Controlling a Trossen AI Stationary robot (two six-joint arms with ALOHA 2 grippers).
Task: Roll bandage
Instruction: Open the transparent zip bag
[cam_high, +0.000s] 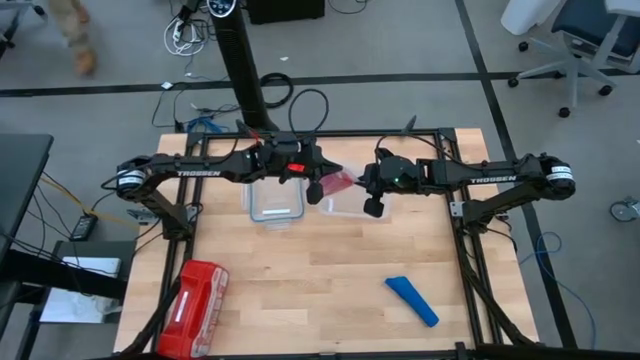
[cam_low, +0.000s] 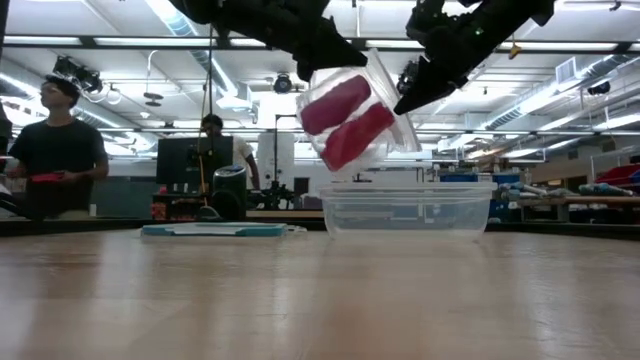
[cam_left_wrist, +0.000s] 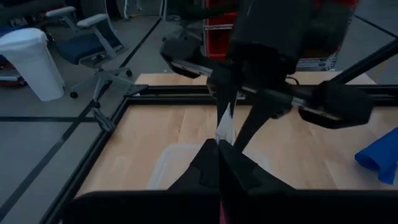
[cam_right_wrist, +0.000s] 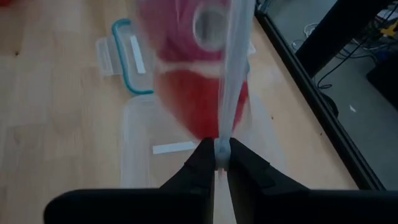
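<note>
A: What shows from above?
B: The blue bandage (cam_high: 412, 300) lies alone on the worktop (cam_high: 300, 270), well apart from both arms. The red pouch (cam_high: 192, 306) sits at a corner.

A: And level with the worktop?
B: A clear bag (cam_low: 355, 118) of red rolls hangs above a clear tub (cam_low: 407, 212).

A: The wrists?
B: The left gripper (cam_left_wrist: 219, 149) and right gripper (cam_right_wrist: 221, 152) each have fingers clamped on the bag's edge.

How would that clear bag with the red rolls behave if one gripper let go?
The clear bag looks thin and floppy, so it would probably sag and swing from whichever gripper kept hold. The left gripper and right gripper each pinch an edge. The red rolls look soft and light, and might tumble toward the clear container below.
</note>
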